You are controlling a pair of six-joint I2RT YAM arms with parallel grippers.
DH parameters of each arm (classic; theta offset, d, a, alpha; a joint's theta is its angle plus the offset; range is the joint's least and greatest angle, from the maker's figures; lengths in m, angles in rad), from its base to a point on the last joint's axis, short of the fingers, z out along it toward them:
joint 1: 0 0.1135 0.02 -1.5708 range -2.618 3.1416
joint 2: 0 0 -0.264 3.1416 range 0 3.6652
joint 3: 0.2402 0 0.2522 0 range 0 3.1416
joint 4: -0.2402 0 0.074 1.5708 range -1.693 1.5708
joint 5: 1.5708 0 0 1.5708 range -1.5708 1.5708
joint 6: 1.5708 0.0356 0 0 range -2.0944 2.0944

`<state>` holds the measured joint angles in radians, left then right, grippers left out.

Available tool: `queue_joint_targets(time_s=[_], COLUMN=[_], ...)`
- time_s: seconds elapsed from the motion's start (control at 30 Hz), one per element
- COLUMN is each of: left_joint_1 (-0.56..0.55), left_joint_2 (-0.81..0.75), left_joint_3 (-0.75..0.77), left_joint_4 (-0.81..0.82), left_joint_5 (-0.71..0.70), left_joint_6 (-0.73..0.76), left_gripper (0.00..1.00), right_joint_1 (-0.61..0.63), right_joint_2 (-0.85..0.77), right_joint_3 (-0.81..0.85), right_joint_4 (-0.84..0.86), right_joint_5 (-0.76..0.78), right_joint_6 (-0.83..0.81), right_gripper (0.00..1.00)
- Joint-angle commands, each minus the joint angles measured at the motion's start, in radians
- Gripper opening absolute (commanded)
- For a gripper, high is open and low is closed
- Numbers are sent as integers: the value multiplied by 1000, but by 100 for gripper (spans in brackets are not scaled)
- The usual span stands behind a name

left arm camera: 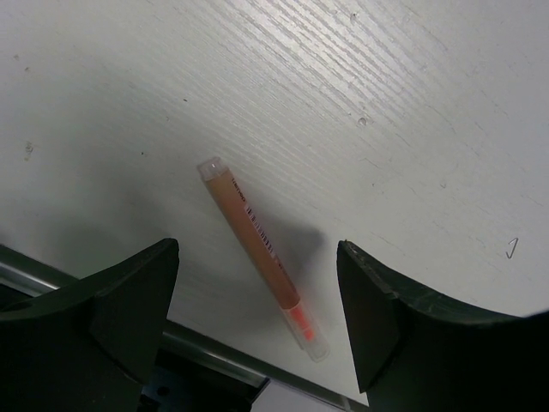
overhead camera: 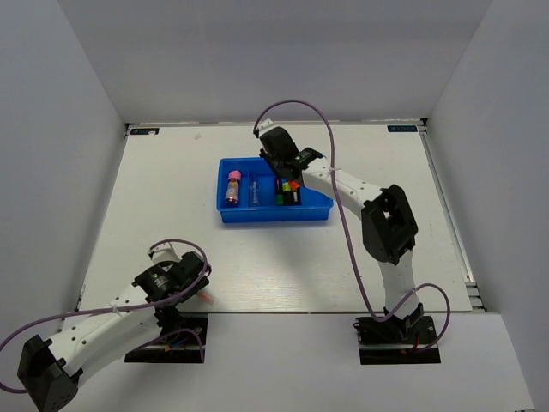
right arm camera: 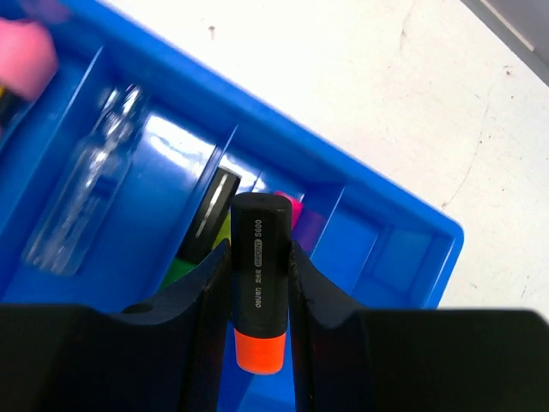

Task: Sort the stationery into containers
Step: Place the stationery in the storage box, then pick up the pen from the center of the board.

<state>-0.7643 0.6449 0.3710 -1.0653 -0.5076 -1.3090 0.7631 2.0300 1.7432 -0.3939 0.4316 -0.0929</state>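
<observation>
The pink-orange stick (left arm camera: 260, 268) is laid on the desk (left arm camera: 386, 103) under the wide-open left hand (left arm camera: 256, 257), long axis slanted across its gap; an orange-tipped highlighter (right arm camera: 260, 266) is gripped by the right hand (right arm camera: 257, 257).

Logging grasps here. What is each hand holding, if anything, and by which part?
The right hand grips the orange-tipped highlighter by its black barrel, over the blue tray. The left hand holds nothing; it is open above the pink-orange stick.
</observation>
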Motion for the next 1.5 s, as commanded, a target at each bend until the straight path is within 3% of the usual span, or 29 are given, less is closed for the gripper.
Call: queue_joint_targets(time_s=[0.0,0.07,0.2,0.27,0.43,0.53,0.6,0.67,0.73,0.87,1.0,1.27,1.47], left_joint_1=[0,-1,-1,-1,2,0,0,-3,-1,-1,0,-1,0], left_joint_2=[-17,-27,-33,-28,-36,-65,-86,-96,-99,-100,-111,-125,-119], left_joint_3=[22,20,16,16,36,36,32,23,14,14,-6,-37,-37], left_joint_4=[-25,-28,-25,-22,-41,-44,-41,-27,-16,2,30,39,45], left_joint_5=[-3,-2,-5,-3,-8,-9,-3,3,10,26,43,52,55], left_joint_6=[-10,-9,-7,-9,11,23,28,47,59,77,91,90,85], left_gripper=[85,85,85,85,85,85,85,85,85,85,85,85,85], right_joint_1=[-25,-31,-44,-50,-96,-194,-261,-344,-401,-487,-541,-619,-657], right_joint_2=[30,38,-26,-48,-241,-330,-396,-465,-531,-550,-528,-472,-421], right_joint_3=[107,114,70,55,-112,-229,-320,-394,-505,-617,-686,-746,-761], right_joint_4=[-6,-26,-20,-33,-7,-101,-198,-209,-212,-253,-235,-132,-126], right_joint_5=[12,-5,-66,-73,56,12,-84,-239,-299,-344,-409,-364,-419], right_joint_6=[-4,1,33,45,-62,-91,-117,-189,-238,-268,-281,-277,-268], right_gripper=[31,53,70,70,46,36,36,36,36,40,53,53,53])
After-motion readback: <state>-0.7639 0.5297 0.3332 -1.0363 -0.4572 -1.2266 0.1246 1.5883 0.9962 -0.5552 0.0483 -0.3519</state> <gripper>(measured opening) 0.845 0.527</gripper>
